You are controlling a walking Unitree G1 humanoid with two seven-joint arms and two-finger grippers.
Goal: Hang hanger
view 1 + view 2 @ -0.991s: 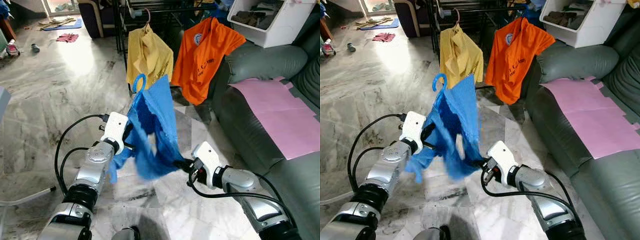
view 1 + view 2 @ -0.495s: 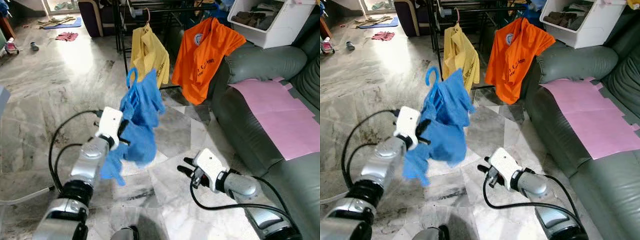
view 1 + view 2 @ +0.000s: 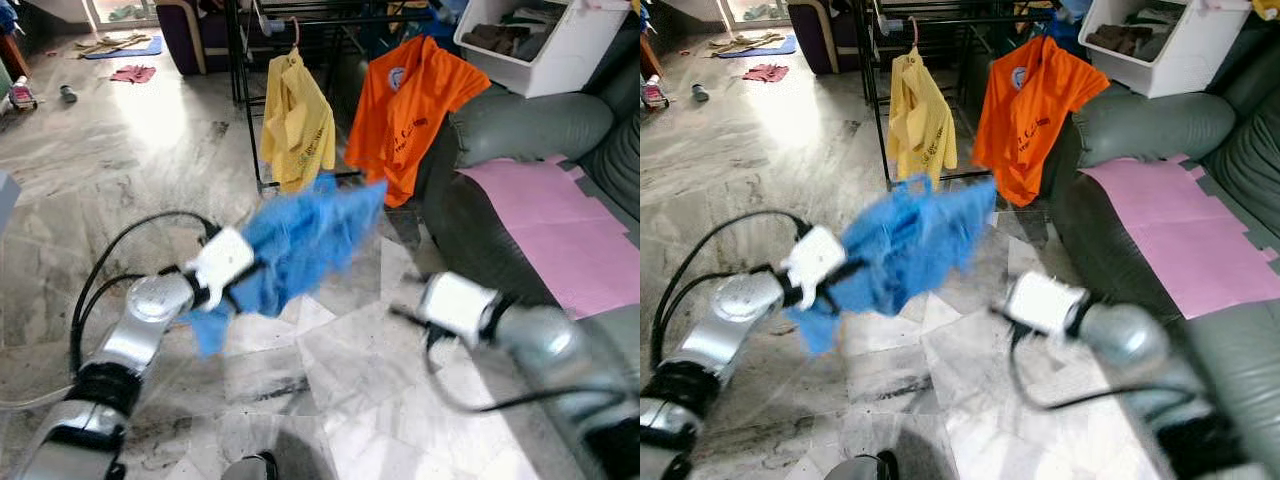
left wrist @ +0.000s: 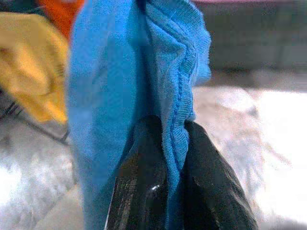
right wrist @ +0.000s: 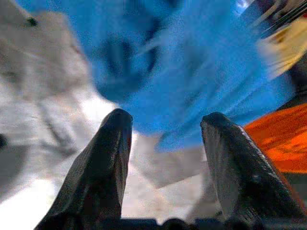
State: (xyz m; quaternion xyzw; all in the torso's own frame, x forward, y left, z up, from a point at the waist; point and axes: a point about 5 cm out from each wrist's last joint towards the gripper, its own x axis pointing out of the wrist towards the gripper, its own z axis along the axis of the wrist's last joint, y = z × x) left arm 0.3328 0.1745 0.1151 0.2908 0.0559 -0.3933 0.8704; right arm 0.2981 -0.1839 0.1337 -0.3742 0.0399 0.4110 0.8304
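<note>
A blue shirt [image 3: 300, 245] on a blue hanger, whose hook [image 3: 913, 184] pokes out at the top, swings blurred in mid-air, stretched toward the right. My left gripper [image 4: 175, 158] is shut on a fold of the shirt [image 4: 124, 72]; its white wrist [image 3: 222, 262] sits at the shirt's lower left. My right gripper [image 5: 165, 125] is open and empty, facing the shirt [image 5: 192, 72] from a short way off. Its wrist [image 3: 455, 303] is motion-blurred to the right of the shirt. Behind stands a black clothes rack [image 3: 245, 90].
A yellow shirt [image 3: 298, 125] and an orange shirt [image 3: 405, 110] hang on the rack. A grey-green sofa [image 3: 520, 130] with a pink sheet [image 3: 560, 230] fills the right; a white bin [image 3: 545, 45] sits on it. Marble floor [image 3: 120, 170] lies open to the left.
The right gripper has let go of the shirt's lower edge and pulled away to the right. The left arm has swung the shirt from hanging down to streaming rightward.
</note>
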